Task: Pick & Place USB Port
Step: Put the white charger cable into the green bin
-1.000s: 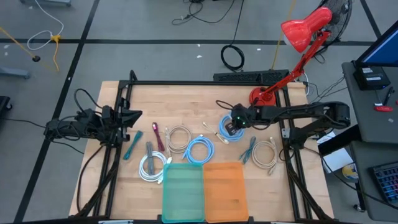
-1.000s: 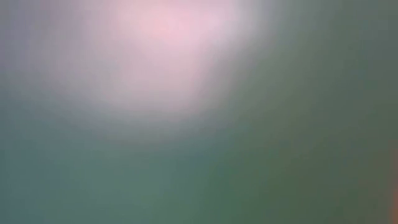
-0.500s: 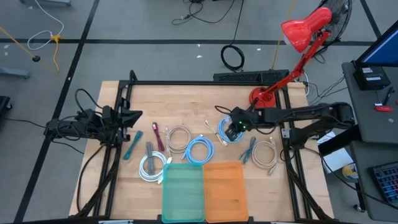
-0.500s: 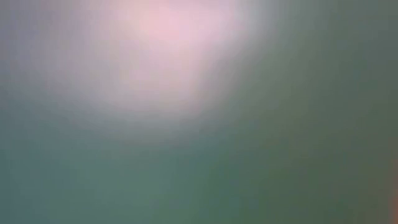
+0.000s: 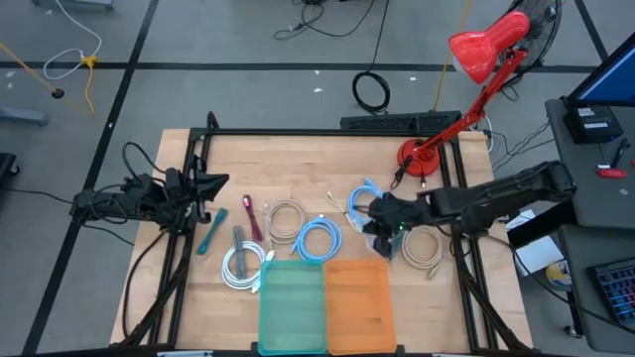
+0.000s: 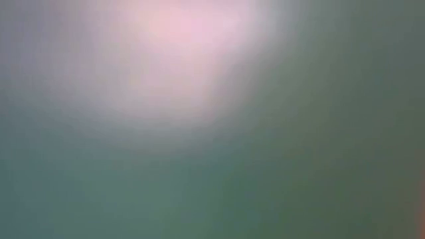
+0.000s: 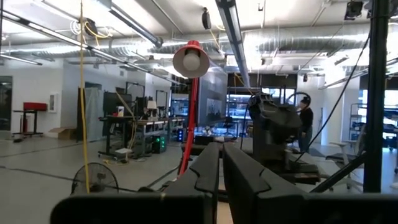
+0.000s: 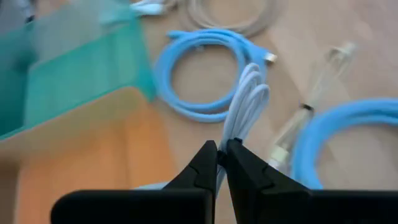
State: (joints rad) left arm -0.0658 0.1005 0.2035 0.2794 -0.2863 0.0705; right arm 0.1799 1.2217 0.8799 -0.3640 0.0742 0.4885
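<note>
- We see the right gripper [image 8: 217, 157] pinching a pale blue cable [image 8: 246, 107]; its fingers are pressed together on the folded loop, which rises out from between the tips.
- In the high view the right gripper [image 5: 385, 227] sits just beside the orange tray [image 5: 355, 297], near that tray's far right corner, over the bench [image 5: 298, 159].
- We note a bright blue coil [image 5: 364, 196] lying on the bench just beyond the gripper, on the side away from the orange tray.
- A second blue coil [image 5: 319, 239] lies near the orange tray's far left corner; the right wrist view shows it too [image 8: 202, 74].
- A green tray [image 5: 292, 302] touches the orange tray along its left side.
- A beige coil [image 5: 423, 247] lies to the right of the orange tray, close to the gripper.
- Another beige coil [image 5: 285, 219] and a white coil [image 5: 241, 266] lie beyond and left of the green tray.
- A red lamp [image 5: 474, 69] stands well beyond the orange tray, at the bench's far right corner.
- The left gripper [image 7: 220, 163] is pressed shut and empty, pointing level into the room; in the high view it [image 5: 213, 185] waits far to the left of the orange tray.
- The low view shows only blur, so we read nothing from it.
</note>
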